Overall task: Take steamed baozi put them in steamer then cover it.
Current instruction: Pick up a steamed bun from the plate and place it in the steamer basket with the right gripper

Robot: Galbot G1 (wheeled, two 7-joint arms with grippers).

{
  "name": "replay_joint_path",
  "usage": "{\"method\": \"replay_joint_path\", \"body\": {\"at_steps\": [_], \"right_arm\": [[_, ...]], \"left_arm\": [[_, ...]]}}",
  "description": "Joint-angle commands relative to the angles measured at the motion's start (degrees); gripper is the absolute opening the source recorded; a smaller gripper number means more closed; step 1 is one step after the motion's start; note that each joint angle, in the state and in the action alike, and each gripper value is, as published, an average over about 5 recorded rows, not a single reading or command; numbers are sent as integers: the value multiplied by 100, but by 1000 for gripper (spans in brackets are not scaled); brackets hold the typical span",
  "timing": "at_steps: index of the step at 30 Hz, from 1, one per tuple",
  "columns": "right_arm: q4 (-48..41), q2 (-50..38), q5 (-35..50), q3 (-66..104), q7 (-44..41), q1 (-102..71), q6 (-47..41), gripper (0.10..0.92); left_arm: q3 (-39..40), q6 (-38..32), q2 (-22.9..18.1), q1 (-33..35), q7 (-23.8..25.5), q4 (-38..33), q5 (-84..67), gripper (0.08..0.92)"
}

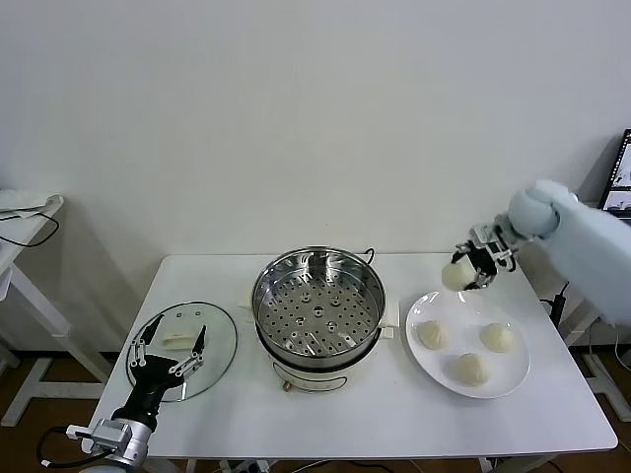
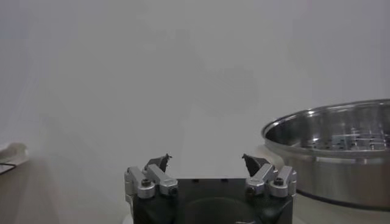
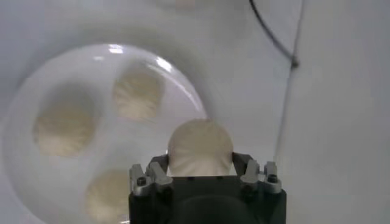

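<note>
My right gripper (image 1: 465,275) is shut on one steamed baozi (image 1: 455,276), a cream-white bun held in the air above the back left rim of the white plate (image 1: 518,367). From the right wrist, the bun (image 3: 200,148) fills the space between the fingers. Three more baozi (image 1: 432,334) (image 1: 497,337) (image 1: 472,369) lie on the plate. The steamer (image 1: 317,294), a shiny steel pot with a perforated tray, stands mid-table with nothing on the tray. My left gripper (image 1: 175,352) hovers open over the glass lid (image 1: 219,340) at the front left.
The lid has a white handle (image 1: 177,339). A black cable (image 1: 371,254) runs behind the steamer. The steamer's rim (image 2: 341,125) shows in the left wrist view. A white side table (image 1: 25,212) stands off to the left, and a screen (image 1: 620,177) sits at the far right.
</note>
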Motion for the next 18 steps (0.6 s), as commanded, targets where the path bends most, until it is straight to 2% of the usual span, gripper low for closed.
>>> {"method": "replay_joint_path", "body": {"at_steps": [1,10,18], "right_arm": [[1043,-14,915,-1721,-246,2074,1065,696],[1060,1400,1045,-2400,-172,2617,1762,696],[235,2416,652,-2311,-12,2112,2067,696]], "left_arm": [[-18,5,-2,10,-2,-5,-3,823],[-157,-8,-10,49,18,-21,-20,823],[-316,21,8,48,28,-71,-114,823]]}}
